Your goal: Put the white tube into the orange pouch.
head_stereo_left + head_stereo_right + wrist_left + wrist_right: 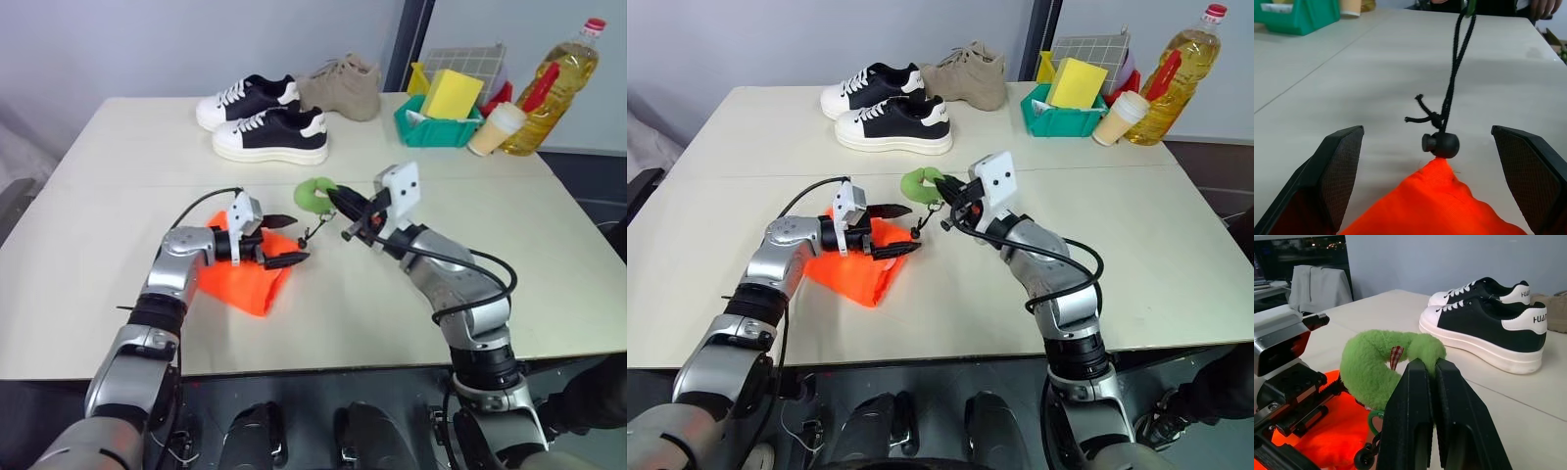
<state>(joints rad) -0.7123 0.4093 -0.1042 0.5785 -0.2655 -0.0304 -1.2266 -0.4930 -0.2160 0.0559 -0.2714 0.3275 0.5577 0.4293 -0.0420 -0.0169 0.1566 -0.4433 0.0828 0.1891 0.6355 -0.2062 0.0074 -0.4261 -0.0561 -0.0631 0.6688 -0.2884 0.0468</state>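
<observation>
The orange pouch [245, 279] is held up by one corner at centre left. Its dark cord [1452, 83] rises from a round black toggle [1440, 145] at the pouch's corner up to a green fluffy ring [315, 194]. My right gripper [336, 199] is shut on that ring and holds it above the table, with the cord taut below. My left gripper [284, 241] is open and points right, just over the pouch's right corner, with its fingers either side of the toggle. The white tube is out of view.
A pair of black-and-white sneakers [265, 122] and a beige shoe [343, 86] stand at the back. At the back right are a green bin [436, 125] with a yellow sponge [451, 93], a beige cup [497, 127] and an oil bottle [558, 83].
</observation>
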